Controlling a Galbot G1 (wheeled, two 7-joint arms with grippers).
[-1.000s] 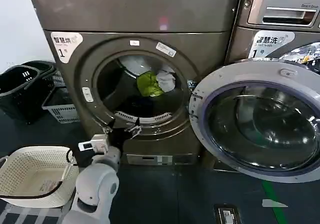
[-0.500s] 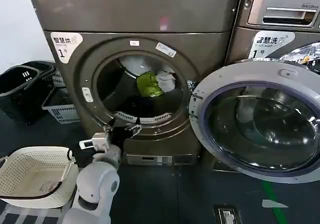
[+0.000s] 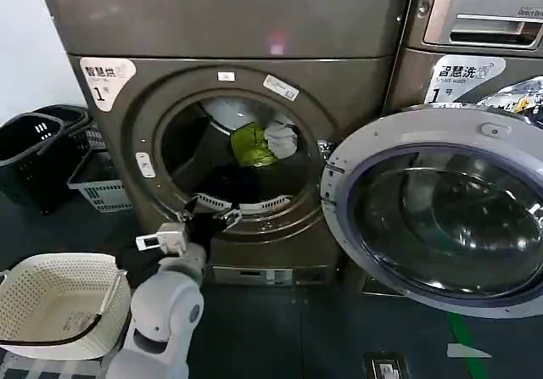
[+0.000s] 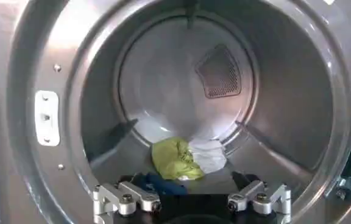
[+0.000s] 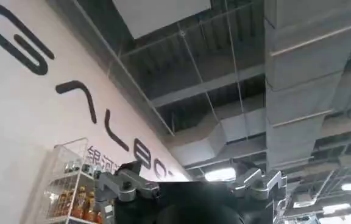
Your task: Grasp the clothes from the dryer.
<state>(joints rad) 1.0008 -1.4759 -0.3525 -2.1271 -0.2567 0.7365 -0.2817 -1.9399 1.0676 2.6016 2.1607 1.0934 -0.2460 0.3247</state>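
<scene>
Baskets are seen at the head view's left: a dark one point(image 3: 30, 142) cut off by the edge, a white one point(image 3: 55, 298) lower down. The left gripper point(image 3: 208, 214), jaws spread and empty, is held at the dryer point(image 3: 229, 23) porthole's lower rim. Clothes point(image 3: 254, 144) lie inside the drum, the dark ones hard to make out.

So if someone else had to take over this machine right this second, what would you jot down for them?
Left gripper: open, holding nothing, at the lower lip of the dryer porthole.
Right gripper: open, holding nothing, pointed up at the ceiling, away from the job.
Dryer door: swung fully open to the right.
Clothes: yellow-green and white-grey pieces lie side by side at the back of the drum, with dark ones nearer the front.
Done: door open, left arm lined up.
Left: reach in, close on a garment, pull it out.
</scene>
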